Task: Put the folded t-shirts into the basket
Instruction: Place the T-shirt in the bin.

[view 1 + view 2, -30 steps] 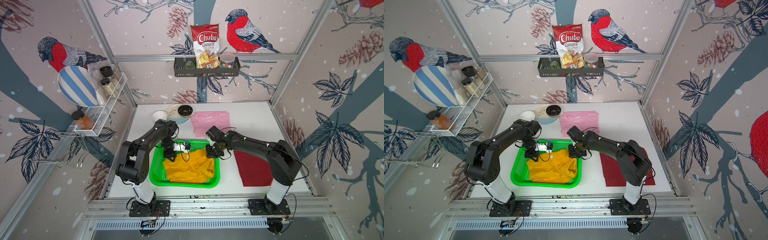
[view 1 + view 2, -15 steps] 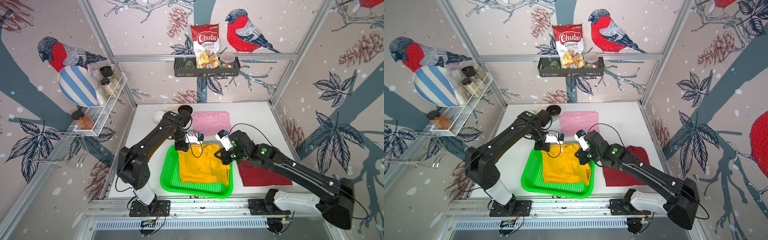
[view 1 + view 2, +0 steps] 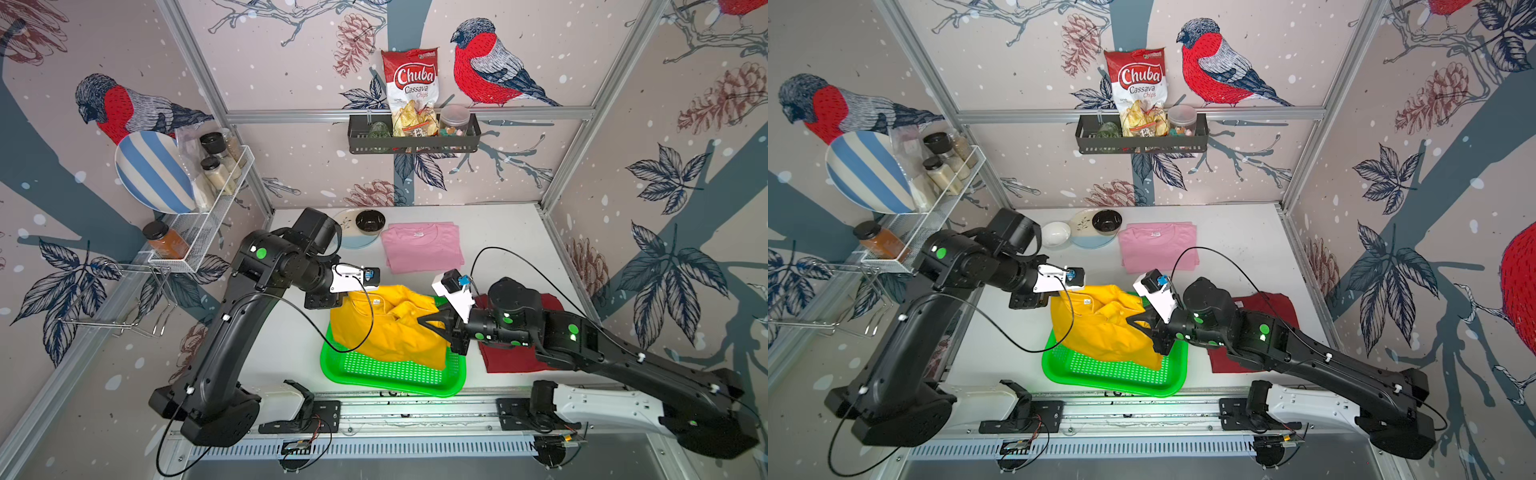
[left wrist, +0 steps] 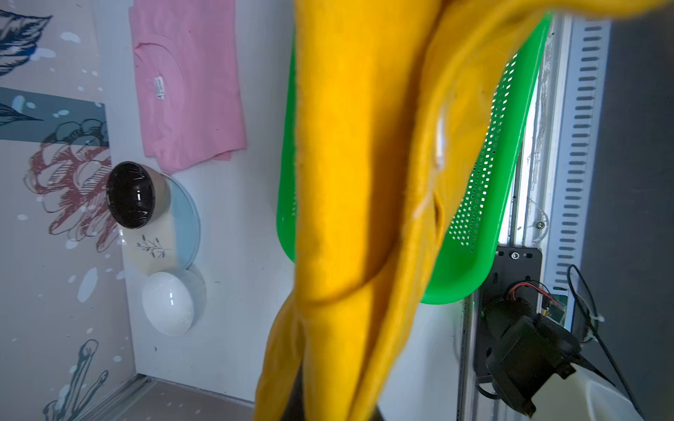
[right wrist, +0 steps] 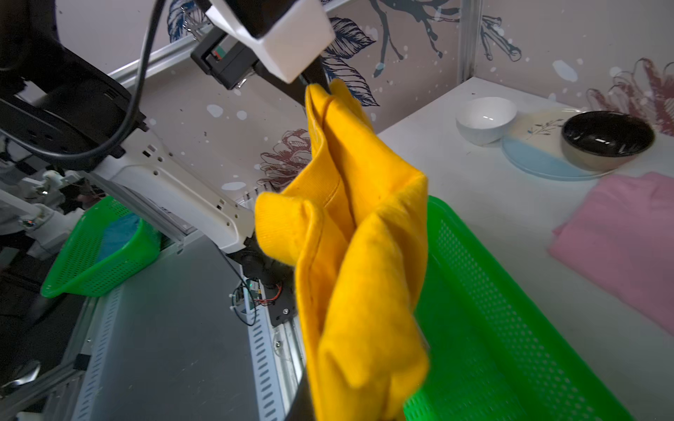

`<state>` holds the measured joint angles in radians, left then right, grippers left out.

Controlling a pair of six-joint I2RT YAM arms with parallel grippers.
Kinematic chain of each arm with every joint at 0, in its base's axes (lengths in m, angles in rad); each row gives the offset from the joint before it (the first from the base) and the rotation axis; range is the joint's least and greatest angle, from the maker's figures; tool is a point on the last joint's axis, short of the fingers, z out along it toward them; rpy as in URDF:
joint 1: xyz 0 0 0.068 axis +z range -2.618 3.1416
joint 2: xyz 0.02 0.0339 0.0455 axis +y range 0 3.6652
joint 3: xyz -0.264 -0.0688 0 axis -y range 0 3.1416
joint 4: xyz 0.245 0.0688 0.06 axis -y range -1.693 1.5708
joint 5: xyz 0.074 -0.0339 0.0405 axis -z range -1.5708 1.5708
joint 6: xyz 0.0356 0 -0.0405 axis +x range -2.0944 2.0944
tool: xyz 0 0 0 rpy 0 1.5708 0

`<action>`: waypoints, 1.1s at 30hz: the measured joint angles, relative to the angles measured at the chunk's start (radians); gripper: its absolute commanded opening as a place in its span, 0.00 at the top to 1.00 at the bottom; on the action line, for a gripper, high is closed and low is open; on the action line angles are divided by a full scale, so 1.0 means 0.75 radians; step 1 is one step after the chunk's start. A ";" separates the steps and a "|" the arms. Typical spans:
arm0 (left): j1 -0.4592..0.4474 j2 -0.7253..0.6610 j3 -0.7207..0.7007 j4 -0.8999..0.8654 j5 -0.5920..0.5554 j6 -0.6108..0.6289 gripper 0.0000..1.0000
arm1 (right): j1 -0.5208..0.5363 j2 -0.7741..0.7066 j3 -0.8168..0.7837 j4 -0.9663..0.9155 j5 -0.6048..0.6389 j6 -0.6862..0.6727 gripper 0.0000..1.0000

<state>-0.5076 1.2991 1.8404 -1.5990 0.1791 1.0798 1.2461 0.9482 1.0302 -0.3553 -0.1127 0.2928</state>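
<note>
The mustard yellow t-shirt (image 3: 386, 328) hangs bunched between both grippers above the green basket (image 3: 395, 374), its lower edge over the mesh floor. My left gripper (image 3: 343, 297) is shut on its left top corner and my right gripper (image 3: 422, 322) on its right one. In the wrist views the yellow cloth (image 4: 364, 182) (image 5: 364, 255) covers the jaws. The pink t-shirt (image 3: 422, 249) lies folded at the back of the table. The dark red t-shirt (image 3: 511, 357) lies right of the basket, partly under my right arm.
A black bowl (image 3: 370, 220) on a plate (image 3: 353, 239) and a white bowl (image 3: 1055, 233) stand at the back left. A white wire rack (image 3: 208, 216) is on the left wall and a black shelf basket (image 3: 413, 139) on the back wall. The basket's front rim (image 3: 1117, 388) lies at the table's front edge.
Both grippers have risen with the yellow shirt, lifting it out of its flat lie in the basket so that it now hangs bunched. The basket has slid right and toward the front edge.
</note>
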 measured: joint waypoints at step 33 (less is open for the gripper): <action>0.035 0.588 -0.390 0.273 0.063 -0.107 1.00 | -0.396 0.219 -0.470 0.233 0.094 0.686 1.00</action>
<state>-0.4816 1.7401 1.5478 -1.3945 0.2260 0.9993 0.9493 1.1126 0.6773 -0.1806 -0.0425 0.8070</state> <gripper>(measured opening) 0.072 0.077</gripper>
